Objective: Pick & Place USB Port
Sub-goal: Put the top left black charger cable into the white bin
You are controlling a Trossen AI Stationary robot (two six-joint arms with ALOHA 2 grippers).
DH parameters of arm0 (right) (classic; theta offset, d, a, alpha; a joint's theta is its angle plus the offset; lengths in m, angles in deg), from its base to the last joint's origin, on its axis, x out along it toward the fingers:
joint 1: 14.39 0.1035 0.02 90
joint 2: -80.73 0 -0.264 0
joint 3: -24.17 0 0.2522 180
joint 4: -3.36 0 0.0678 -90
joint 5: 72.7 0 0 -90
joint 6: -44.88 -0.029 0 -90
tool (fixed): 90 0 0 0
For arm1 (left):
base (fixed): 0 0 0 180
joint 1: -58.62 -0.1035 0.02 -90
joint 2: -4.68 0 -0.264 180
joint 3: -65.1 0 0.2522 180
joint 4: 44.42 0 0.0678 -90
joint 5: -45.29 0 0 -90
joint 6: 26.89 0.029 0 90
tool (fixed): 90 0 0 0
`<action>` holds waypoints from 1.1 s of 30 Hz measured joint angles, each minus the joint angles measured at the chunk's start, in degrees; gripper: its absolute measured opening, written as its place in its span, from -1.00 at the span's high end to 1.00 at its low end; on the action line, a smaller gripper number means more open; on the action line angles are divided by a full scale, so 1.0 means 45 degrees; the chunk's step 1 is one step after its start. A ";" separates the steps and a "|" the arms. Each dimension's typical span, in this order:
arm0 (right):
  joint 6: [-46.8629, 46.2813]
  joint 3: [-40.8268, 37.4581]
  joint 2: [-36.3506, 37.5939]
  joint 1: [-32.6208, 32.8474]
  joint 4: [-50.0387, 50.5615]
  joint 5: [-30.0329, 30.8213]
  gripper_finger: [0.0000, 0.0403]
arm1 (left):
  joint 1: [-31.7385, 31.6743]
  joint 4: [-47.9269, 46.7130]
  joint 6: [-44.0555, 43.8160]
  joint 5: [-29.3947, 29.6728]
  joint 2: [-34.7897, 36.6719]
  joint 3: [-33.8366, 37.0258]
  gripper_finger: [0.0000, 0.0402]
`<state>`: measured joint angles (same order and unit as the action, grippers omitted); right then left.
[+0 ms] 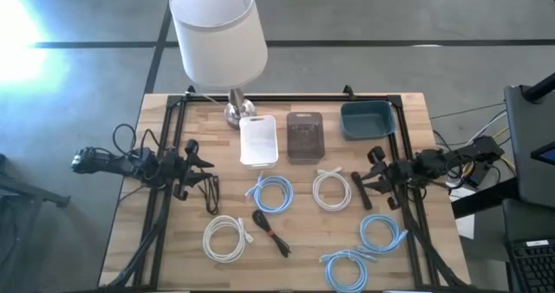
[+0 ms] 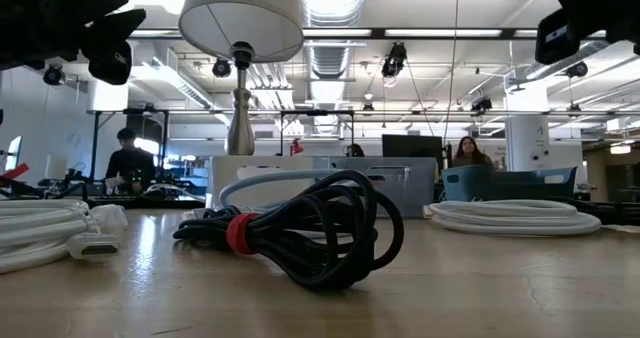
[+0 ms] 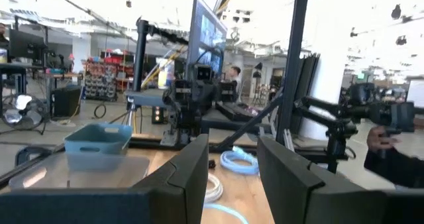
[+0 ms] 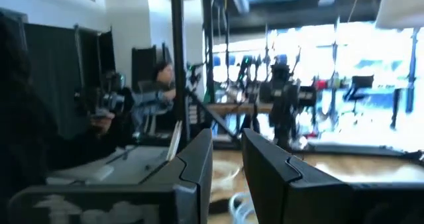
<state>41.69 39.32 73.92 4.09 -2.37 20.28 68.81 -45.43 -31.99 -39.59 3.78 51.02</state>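
Observation:
A black cable bundle (image 1: 270,231) with a red band lies on the table's near middle; it is closest in the low view (image 2: 300,233). White coils (image 1: 225,238) (image 1: 331,189) and light blue coils (image 1: 273,192) (image 1: 381,232) (image 1: 347,267) lie around it. My left gripper (image 1: 198,159) (image 3: 232,144) hovers open over the table's left side, pointing right, above a loose black cable (image 1: 211,193). My right gripper (image 1: 368,170) (image 4: 227,138) hovers open over the right side, pointing left, beside a small black piece (image 1: 360,191). Neither touches anything.
A lamp (image 1: 227,42) stands at the far edge. Beside it sit a white tray (image 1: 258,139), a dark grey tray (image 1: 304,137) and a blue bin (image 1: 368,120). A black frame (image 1: 165,111) borders the table. People sit in the room beyond (image 2: 128,158).

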 joint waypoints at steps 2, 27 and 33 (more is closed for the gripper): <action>0.0533 0.0000 -0.0006 0.0000 -0.0260 0.0057 0.63 | 0.0000 -0.0050 -0.0013 0.0001 0.0000 0.0000 0.34; 0.0879 0.0000 -0.1140 -0.0010 -0.2441 0.5913 0.19 | -0.0019 -0.3558 -0.3616 0.3338 -0.1167 -0.1832 0.34; 0.1809 0.0000 -0.1730 -0.0010 -0.4477 0.5915 0.21 | -0.0015 -0.7059 -0.5688 0.3385 -0.3430 -0.4325 0.34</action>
<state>49.84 39.32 66.14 4.05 -22.51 46.90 68.75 -77.19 -57.59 -24.36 -11.66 31.56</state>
